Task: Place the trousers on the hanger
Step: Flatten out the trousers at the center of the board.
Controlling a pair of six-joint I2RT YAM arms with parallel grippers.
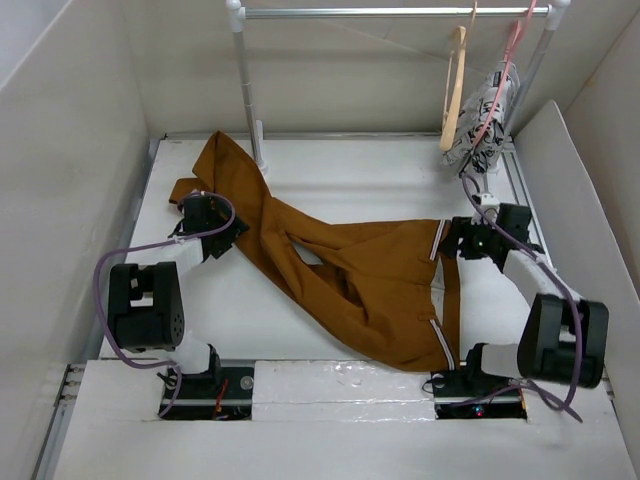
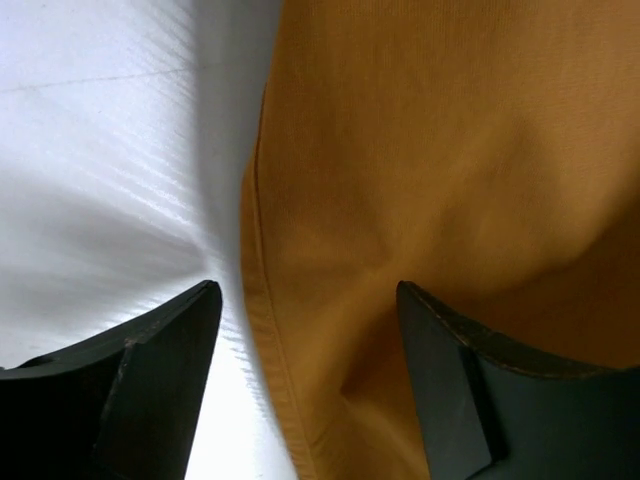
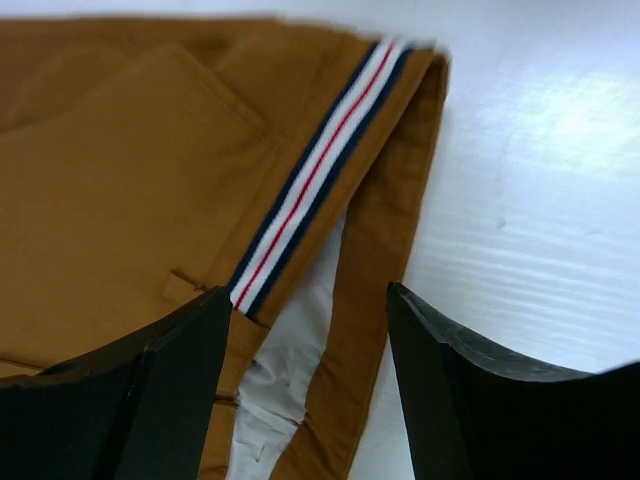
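Observation:
The rust-brown trousers [image 1: 350, 275] lie spread on the white table, legs toward the back left, waistband with striped trim [image 1: 438, 240] at the right. My left gripper [image 1: 222, 232] is open over the edge of a trouser leg [image 2: 420, 180], one finger over bare table, the other over cloth. My right gripper [image 1: 450, 243] is open straddling the waistband [image 3: 390, 250], with the striped trim [image 3: 315, 165] and white lining [image 3: 270, 390] in its wrist view. The tan wooden hanger [image 1: 455, 85] hangs from the rail at the back right.
A metal clothes rail [image 1: 390, 12] on white posts [image 1: 247, 85] stands at the back. A pink hanger [image 1: 505, 70] with black-and-white patterned cloth [image 1: 480, 120] hangs beside the wooden one. White walls [image 1: 60, 180] enclose the table on the left and right.

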